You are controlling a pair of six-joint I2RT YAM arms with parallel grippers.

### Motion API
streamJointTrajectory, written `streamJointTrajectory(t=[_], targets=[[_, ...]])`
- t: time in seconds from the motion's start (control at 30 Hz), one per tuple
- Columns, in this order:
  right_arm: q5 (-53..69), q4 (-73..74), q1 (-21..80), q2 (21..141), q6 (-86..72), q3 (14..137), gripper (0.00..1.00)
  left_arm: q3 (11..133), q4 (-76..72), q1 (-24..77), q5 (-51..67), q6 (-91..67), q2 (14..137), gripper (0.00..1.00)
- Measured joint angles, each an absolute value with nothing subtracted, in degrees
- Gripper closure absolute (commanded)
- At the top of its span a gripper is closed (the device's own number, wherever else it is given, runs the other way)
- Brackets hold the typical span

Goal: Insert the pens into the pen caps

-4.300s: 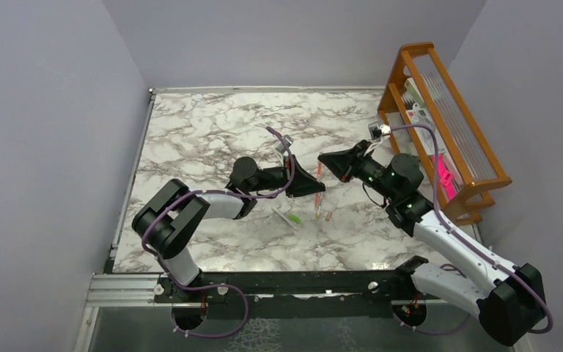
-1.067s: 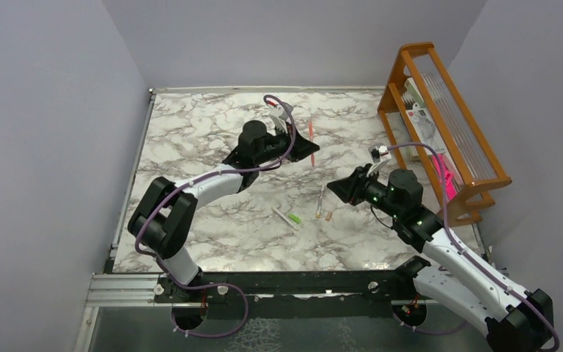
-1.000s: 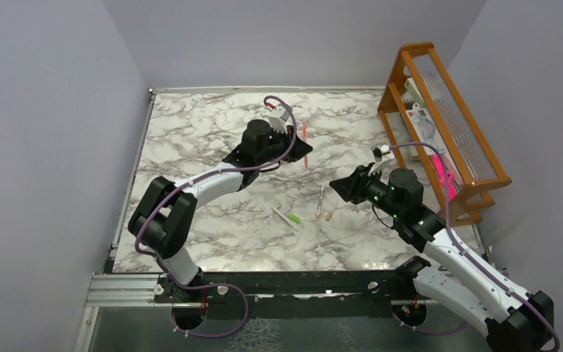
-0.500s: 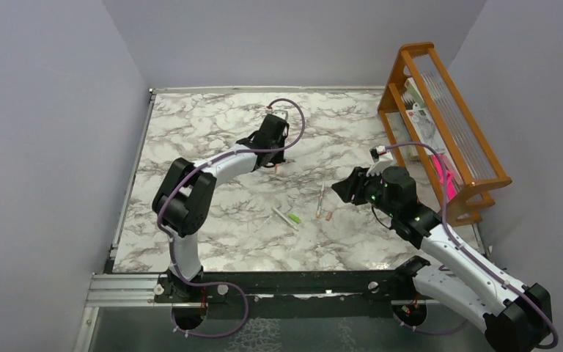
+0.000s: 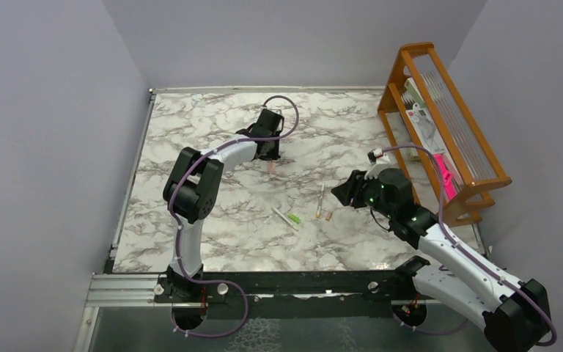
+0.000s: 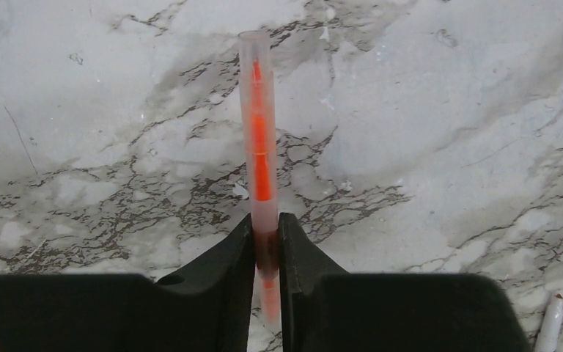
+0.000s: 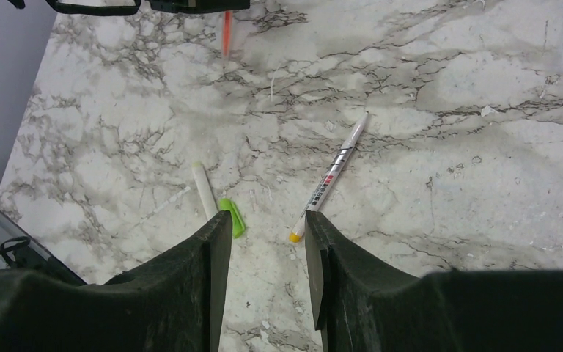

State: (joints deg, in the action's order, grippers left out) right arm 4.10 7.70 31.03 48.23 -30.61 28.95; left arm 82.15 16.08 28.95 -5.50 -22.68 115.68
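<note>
**Inspector:** Left wrist view: what does the left gripper (image 6: 266,227) have?

**Onlooker:** Its jaws are clamped on the orange pen (image 6: 258,147), low on the clear barrel. The rest sticks out ahead over the marble table (image 6: 447,110). I can read no marking on it.

**Inspector:** Its place?

**Onlooker:** Well apart from the wooden rack (image 5: 440,125), out to the rack's left.

**Inspector:** The right gripper (image 7: 267,220)?

**Onlooker:** Jaws apart, nothing between them. It hangs over the table nearer the rack. Just beyond its fingertips lies a white pen (image 7: 335,172) with red and black print along the barrel, too small to read. Farther from the rack lies a second white pen (image 7: 205,189) with a green cap (image 7: 232,215) lying loose beside it.

**Inspector:** Other caps?

**Onlooker:** One tan-orange cap (image 5: 328,215), just beside the first white pen on its rack side.
</note>
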Motion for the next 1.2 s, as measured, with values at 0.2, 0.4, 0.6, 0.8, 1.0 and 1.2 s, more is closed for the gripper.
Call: streamJointTrajectory(t=[0.2, 0.4, 0.6, 0.8, 1.0, 1.2], targets=[[4.10, 7.42, 31.03, 49.89, -30.61, 28.95, 0.58, 82.19, 17.28, 27.66, -4.34, -23.55, 117.67, 0.68], [4.12, 6.33, 31.03, 50.92, -30.76, 28.23, 0.57, 82.19, 17.19, 27.57, -4.03, -24.51, 117.67, 0.64], [3.73, 6.48, 31.03, 55.79, -30.76, 28.36, 0.41, 81.80, 16.82, 27.57, -3.90, -25.39, 117.19, 0.52], [3.14, 10.31, 31.03, 67.24, -29.67, 35.38, 0.38, 78.15, 14.17, 27.49, -2.76, -27.40, 110.83, 0.50], [1.41, 13.32, 31.05, 76.34, -28.60, 43.33, 0.38, 74.06, 9.26, 27.59, -1.52, -29.06, 100.88, 0.50], [-3.11, 20.80, 32.16, 86.43, -27.57, 54.70, 0.44, 68.25, 6.46, 27.88, -1.83, -30.46, 94.87, 0.50]])
